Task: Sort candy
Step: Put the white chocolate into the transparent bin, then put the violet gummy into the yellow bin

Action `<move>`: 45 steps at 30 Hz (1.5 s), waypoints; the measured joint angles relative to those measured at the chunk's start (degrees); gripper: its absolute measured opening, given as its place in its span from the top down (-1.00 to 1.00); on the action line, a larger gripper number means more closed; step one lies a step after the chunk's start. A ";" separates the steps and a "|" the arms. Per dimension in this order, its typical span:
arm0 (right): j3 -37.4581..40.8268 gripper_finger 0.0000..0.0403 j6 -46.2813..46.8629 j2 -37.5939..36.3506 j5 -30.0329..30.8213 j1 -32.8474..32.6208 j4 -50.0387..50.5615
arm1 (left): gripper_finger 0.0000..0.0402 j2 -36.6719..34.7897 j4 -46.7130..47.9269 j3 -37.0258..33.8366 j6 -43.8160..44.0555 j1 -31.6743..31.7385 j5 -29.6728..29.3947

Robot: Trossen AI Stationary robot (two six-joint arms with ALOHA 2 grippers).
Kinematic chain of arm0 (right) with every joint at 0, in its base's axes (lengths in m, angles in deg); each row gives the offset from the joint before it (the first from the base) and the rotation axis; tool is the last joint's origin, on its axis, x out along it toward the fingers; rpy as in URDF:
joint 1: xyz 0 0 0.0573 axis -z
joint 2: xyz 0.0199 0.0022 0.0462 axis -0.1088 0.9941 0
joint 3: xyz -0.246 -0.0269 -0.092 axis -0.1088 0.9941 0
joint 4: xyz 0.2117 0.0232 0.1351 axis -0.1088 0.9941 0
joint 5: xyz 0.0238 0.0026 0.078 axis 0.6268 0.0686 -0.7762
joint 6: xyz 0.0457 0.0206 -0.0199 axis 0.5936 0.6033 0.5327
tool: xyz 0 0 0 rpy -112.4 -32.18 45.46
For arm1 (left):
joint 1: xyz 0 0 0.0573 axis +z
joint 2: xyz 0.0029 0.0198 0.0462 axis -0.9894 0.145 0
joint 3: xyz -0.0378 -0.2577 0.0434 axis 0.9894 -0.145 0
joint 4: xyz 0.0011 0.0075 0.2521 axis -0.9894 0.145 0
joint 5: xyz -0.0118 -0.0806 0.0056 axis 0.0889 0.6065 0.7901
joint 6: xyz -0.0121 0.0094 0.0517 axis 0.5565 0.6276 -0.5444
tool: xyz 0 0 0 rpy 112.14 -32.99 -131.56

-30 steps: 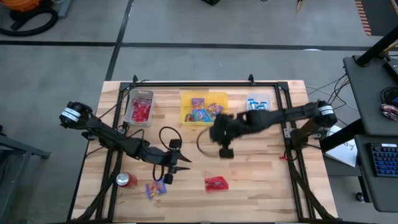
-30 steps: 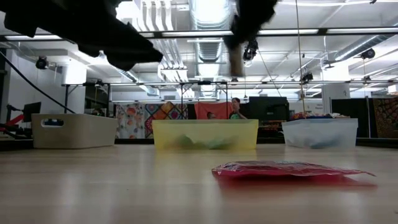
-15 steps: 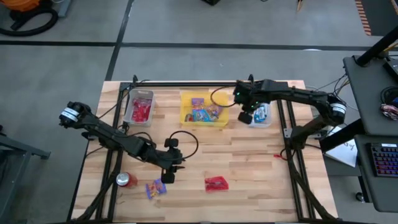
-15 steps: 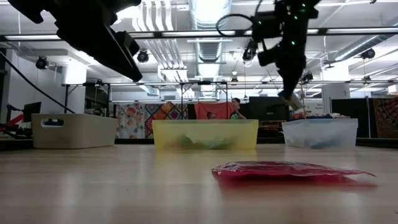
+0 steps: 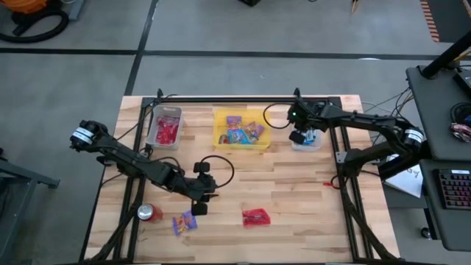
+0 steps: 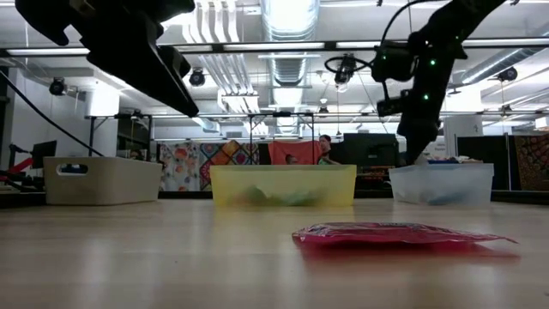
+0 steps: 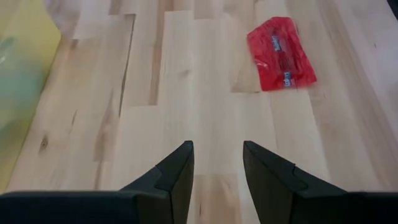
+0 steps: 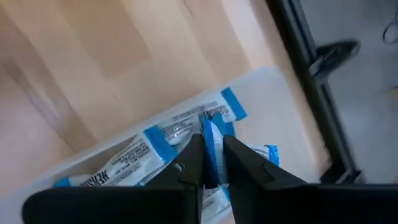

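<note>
Now over the clear bin (image 5: pixel 313 140), upper right: right gripper (image 8: pixel 212 163) pinching a blue bar (image 8: pixel 211 144). Lower centre: left gripper (image 7: pixel 216 168) parted, empty; red packet (image 7: pixel 280 53) ahead.

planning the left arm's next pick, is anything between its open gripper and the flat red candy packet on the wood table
Nothing visible. In the left wrist view the left gripper is open and only bare wooden table lies between its fingers and the flat red candy packet. The purple multicolour packet and red soda can lie off to the side.
</note>
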 joint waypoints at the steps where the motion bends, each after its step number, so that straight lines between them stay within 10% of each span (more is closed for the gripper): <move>1: 0.72 0.77 1.17 0.00 0.06 0.28 -0.51 | 0.39 0.02 -0.01 0.00 0.04 0.00 -0.04; 13: 1.05 0.36 15.35 -1.20 4.15 0.83 -0.40 | 0.39 0.02 1.71 -0.07 6.50 -0.04 3.08; 21: -0.87 0.37 22.66 -6.73 -3.32 -3.02 -1.09 | 0.39 0.02 6.42 -0.07 18.82 -0.92 11.41; 29: 0.78 0.38 33.52 -10.56 -7.85 -17.11 -6.39 | 0.39 0.07 8.99 -0.09 36.16 -4.31 19.95; 45: 2.71 0.38 39.58 -5.14 -7.78 -44.16 -29.78 | 0.39 0.09 11.98 -0.09 42.16 -9.09 21.15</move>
